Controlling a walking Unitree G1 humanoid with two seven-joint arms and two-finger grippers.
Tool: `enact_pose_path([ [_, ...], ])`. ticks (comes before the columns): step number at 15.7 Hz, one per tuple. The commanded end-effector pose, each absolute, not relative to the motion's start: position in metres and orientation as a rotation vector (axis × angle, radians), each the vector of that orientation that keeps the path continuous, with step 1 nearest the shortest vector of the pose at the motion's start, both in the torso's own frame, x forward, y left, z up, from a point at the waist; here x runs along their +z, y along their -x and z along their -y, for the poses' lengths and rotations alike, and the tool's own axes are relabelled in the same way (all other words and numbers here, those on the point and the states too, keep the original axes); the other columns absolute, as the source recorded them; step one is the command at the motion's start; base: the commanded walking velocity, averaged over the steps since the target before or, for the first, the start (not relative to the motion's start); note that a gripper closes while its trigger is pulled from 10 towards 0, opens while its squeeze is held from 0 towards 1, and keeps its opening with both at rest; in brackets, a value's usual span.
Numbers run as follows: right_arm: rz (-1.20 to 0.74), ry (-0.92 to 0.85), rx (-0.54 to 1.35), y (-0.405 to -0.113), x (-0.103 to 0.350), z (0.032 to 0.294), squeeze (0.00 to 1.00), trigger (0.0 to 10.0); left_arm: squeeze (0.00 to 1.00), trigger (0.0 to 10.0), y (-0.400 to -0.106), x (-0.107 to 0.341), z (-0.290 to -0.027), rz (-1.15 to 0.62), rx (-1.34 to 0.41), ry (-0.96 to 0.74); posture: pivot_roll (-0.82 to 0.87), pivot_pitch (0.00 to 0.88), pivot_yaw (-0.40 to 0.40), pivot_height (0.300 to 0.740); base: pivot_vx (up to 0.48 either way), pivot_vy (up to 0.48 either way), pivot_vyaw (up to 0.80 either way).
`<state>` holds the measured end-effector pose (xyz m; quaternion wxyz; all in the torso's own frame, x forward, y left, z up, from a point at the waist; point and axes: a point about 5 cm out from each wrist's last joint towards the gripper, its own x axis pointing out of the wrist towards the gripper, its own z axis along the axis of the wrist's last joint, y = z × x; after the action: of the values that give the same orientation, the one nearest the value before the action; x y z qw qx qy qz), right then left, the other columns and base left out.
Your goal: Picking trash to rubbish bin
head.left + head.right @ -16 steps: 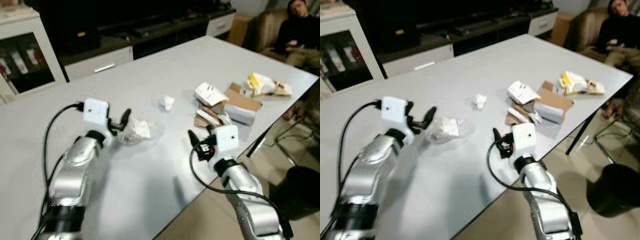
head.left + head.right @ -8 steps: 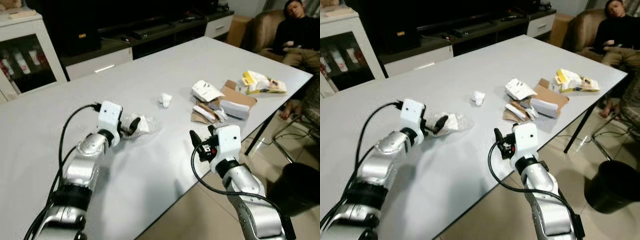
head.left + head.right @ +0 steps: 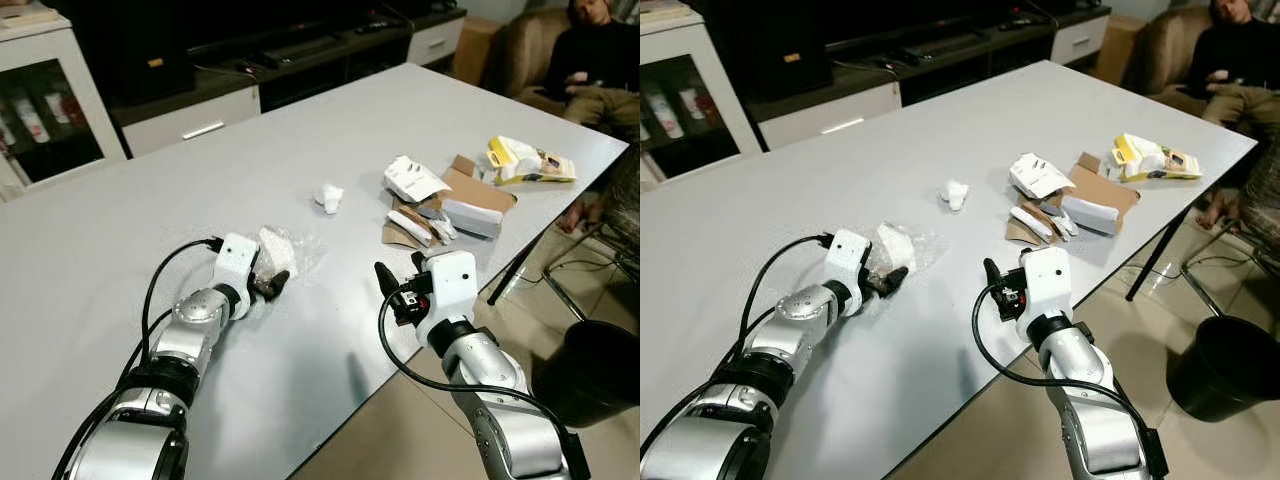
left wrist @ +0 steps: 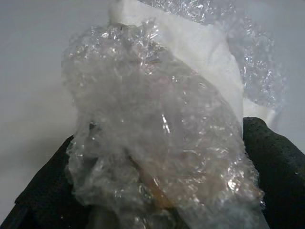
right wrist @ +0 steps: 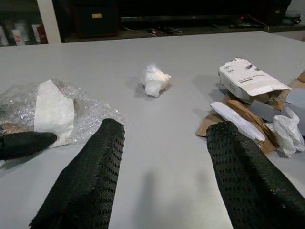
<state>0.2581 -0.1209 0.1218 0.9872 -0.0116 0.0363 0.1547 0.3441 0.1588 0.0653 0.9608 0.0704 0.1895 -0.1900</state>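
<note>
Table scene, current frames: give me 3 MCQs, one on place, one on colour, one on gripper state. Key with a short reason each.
1. Where is the rubbish bin?
A. on the table
B. on the floor by the table's right side
C. under the TV cabinet

2. What colour is the small crumpled wad in mid-table?
A. white
B. red
C. green

3. What is the left gripper doing?
A. hanging idle, off the table
B. open above the cardboard
C. open around the bubble wrap

Key: 1 B, the black bin stands on the tiles beside the table; 2 A, the wad is white; 3 C, the left wrist view shows the wrap between the spread black fingers. The right gripper hovers open.
</note>
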Motion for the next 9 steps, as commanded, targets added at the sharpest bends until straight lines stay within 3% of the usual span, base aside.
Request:
enact_pose_path([
  [1,-0.067,0.023,0.299,-0.256,0.1245,0.1219,0.0,10.0,0.0,2.9,-0.3372,0.0507,-0.1636,-0.464,-0.396,-0.153,-0.07,0.0,0.023,0.74,0.0,0.0,0.0],
  [2,-0.068,0.023,0.301,-0.256,0.1243,0.1215,0.0,10.0,0.0,2.9,-0.3372,0.0498,-0.1644,-0.467,-0.393,-0.149,-0.07,0.0,0.023,0.74,0.0,0.0,0.0],
  [3,-0.068,0.022,0.302,-0.2562,0.1246,0.1213,0.0,10.0,0.0,0.0,-0.3364,0.0486,-0.1642,-0.473,-0.41,-0.161,-0.06,0.0,0.015,0.74,0.0,0.0,0.0],
  [9,-0.068,0.024,0.313,-0.2603,0.1245,0.1184,0.0,10.0,0.0,0.0,-0.332,0.0434,-0.1661,-0.497,-0.458,-0.139,-0.05,0.0,0.01,0.74,0.0,0.0,0.0],
])
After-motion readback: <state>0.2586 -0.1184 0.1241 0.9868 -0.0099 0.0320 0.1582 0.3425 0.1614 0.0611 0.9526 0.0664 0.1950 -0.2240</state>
